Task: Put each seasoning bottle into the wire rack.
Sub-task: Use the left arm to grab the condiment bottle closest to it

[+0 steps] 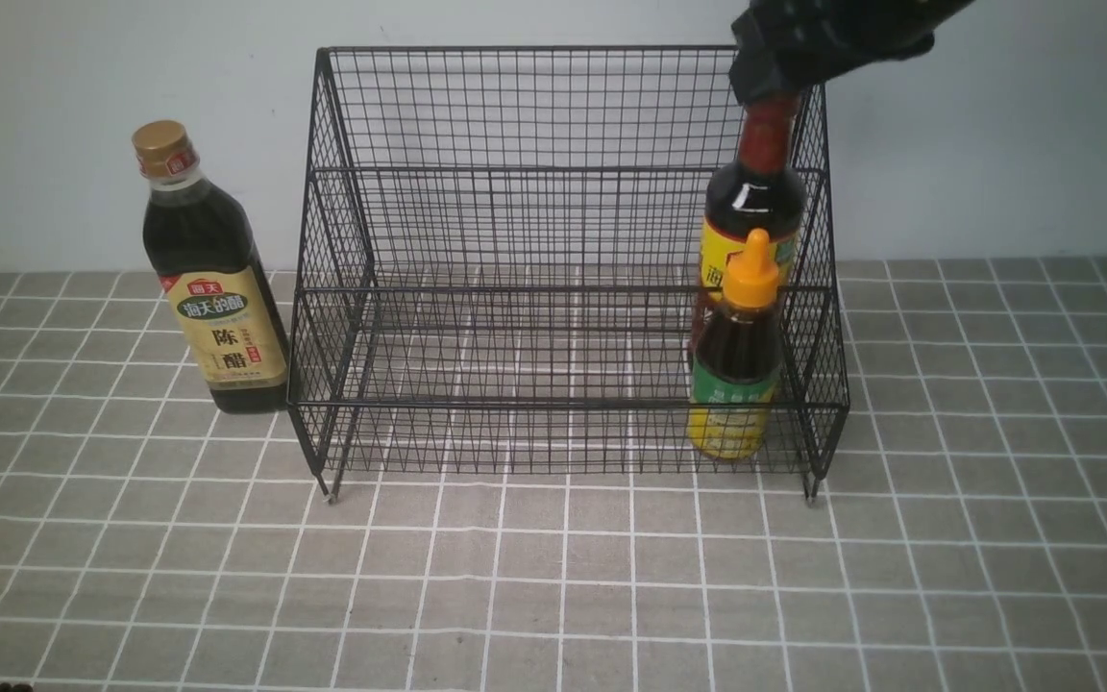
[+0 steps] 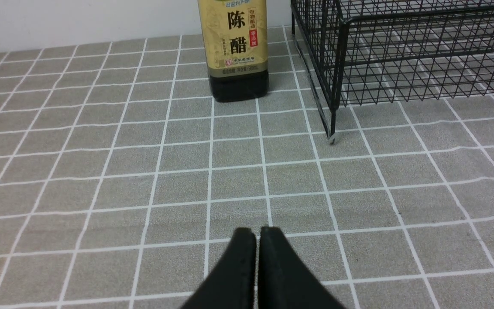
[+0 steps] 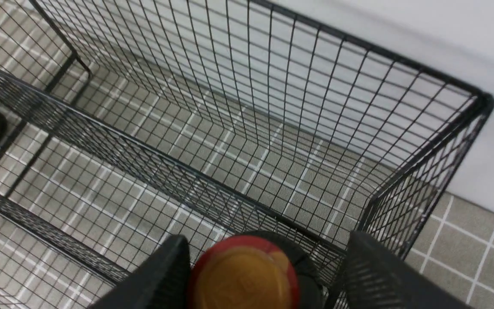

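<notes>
red-neck bottle (image 1: 755, 202) in wire rack (image 1: 515, 171); right pincer (image 3: 266, 244) wide apart astride it; left pincer (image 2: 257, 235) closed, empty.

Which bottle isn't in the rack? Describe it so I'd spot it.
Find the big black wire rack in the middle. Just outside its left wall stands a tall dark bottle. Unlike the red-necked bottle and orange-capped bottle inside, it has a gold cap and tan label.

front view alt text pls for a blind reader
A black wire rack holds two dark bottles at its right end, a tall red-necked bottle behind a small orange-capped bottle. The right gripper sits over the tall one's cap; a gold-capped bottle stands outside, left.
</notes>
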### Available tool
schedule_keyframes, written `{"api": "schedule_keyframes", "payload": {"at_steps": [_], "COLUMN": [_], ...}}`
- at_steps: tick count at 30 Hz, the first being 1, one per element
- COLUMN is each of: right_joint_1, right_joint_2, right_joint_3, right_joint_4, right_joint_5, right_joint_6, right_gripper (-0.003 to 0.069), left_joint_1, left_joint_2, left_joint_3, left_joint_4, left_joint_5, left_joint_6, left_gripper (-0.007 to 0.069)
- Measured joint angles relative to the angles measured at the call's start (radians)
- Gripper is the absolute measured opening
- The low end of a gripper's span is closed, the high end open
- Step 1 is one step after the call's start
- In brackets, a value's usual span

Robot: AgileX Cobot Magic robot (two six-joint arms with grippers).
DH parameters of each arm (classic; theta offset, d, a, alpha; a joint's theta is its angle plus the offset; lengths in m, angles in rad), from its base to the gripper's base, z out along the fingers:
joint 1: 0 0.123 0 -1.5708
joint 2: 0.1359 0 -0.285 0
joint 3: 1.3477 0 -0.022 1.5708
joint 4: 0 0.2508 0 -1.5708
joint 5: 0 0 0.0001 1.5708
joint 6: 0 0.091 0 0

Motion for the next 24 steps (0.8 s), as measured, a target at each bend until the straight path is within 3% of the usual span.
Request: {"api": "schedule_keyframes", "payload": {"at_steps": [7, 10, 17, 20, 24], "right_joint_1": [0.000, 0.000, 0.000, 0.000, 0.000], "right_joint_2": [-0.198, -0.298, -0.613, -0.767, -0.957], "right_joint_3": [-0.001, -0.003, 0.076, 0.209, 0.440], "right_joint_4": [-0.039, -0.061, -0.201, -0.234, -0.262], "right_joint_5": [0.049, 0.101, 0.142, 0.143, 0.111], "right_joint_6": [0.036, 0.057, 0.191, 0.241, 0.298], "right_gripper": [0.0402, 0.0342, 0.0056, 0.0001, -0.0011], "left_joint_1": [0.000, 0.000, 0.000, 0.000, 0.000], "left_joint_2": [0.000, 0.000, 0.000, 0.000, 0.000], "left_joint_3": [0.000, 0.000, 0.000, 0.000, 0.000], "left_joint_4": [0.000, 0.000, 0.000, 0.000, 0.000], "left_joint_5": [0.000, 0.000, 0.001, 0.001, 0.001], "left_joint_6": [0.000, 0.000, 0.000, 0.000, 0.000], "left_gripper": [-0.0007, -0.0007, -0.0007, -0.0007, -0.0007]}}
